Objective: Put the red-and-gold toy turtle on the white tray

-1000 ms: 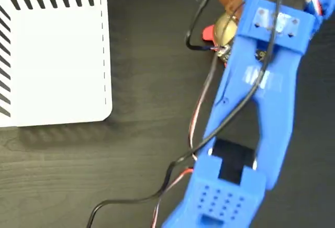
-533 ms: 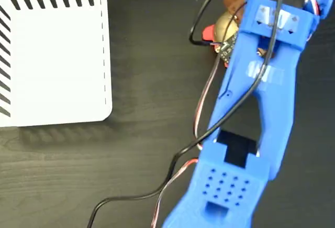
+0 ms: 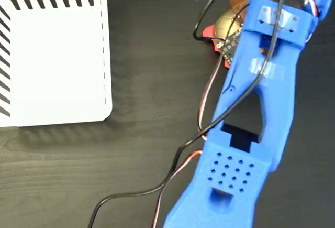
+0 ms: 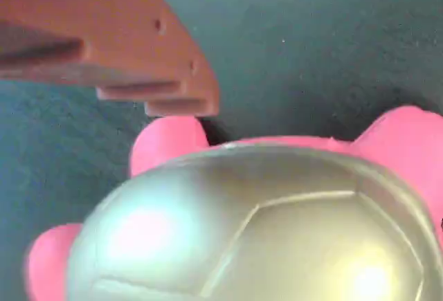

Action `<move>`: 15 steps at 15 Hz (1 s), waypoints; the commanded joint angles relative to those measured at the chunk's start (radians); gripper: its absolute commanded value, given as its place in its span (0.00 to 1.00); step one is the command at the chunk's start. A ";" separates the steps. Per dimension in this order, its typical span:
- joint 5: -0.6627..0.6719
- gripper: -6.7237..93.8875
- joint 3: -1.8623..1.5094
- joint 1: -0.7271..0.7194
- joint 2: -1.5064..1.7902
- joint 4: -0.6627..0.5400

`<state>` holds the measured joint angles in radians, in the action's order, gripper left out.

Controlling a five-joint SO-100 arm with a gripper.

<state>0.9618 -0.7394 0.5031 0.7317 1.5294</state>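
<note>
Up in the top right of the fixed view, the blue arm (image 3: 261,112) is stretched over the dark wood table (image 3: 136,160), and it's covering most of the red-and-gold toy turtle (image 3: 222,29), so only a slice of gold shell and a bit of red stick out on its left side. The white tray (image 3: 52,52) sits way over in the top left, well apart from the turtle. In the wrist view the turtle's shell fills the bottom of the shot, with pinkish-red feet poking out, and one orange-brown finger (image 4: 118,45) hangs just above it. The other finger isn't visible, so I honestly can't tell if the gripper (image 3: 238,8) is spread, closed or grabbing the turtle.
</note>
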 commanded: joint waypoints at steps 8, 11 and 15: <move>-0.009 0.57 0.052 0.002 -0.018 -0.025; -0.020 0.37 0.049 0.005 -0.023 -0.048; -0.055 0.07 0.049 0.005 -0.023 -0.060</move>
<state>0.9050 -0.7225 0.4955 0.6780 1.4665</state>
